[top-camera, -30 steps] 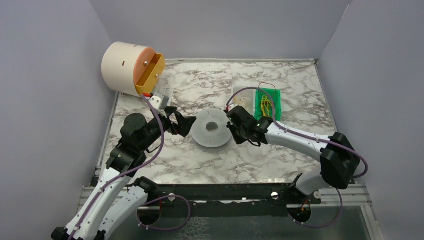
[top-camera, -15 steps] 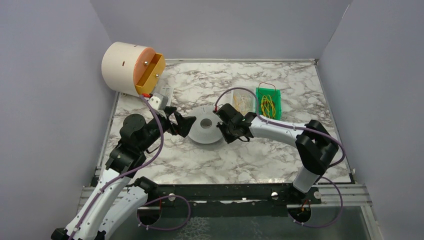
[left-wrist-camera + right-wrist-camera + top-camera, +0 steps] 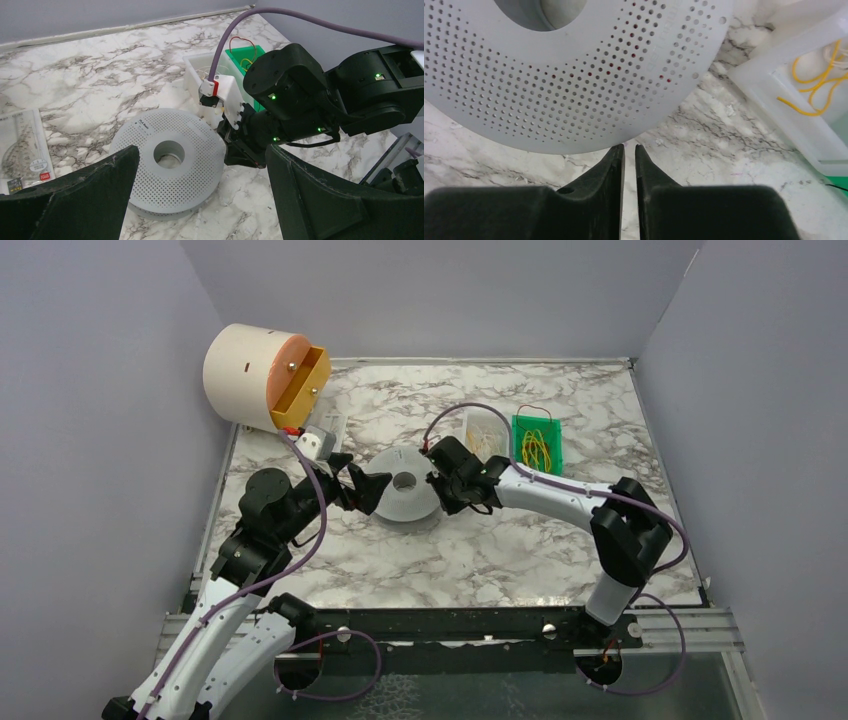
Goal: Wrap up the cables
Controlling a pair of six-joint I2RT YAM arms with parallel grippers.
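Yellow cables lie coiled in a green tray, with a thin red-brown cable looped over its far rim. More yellow cables sit in a white tray. A grey perforated spool lies flat between the arms, and red shows through its holes. My left gripper stands wide open high above the table. At the spool's right rim my right gripper is shut, with only a thin slit between its fingertips and nothing in it.
A cream drum with an open orange drawer stands at the back left. A clear packet lies on the marble left of the spool. Grey walls close in the table on three sides.
My right arm has swung left and the spool has slid left with it, toward the open left gripper. The left arm has barely moved.
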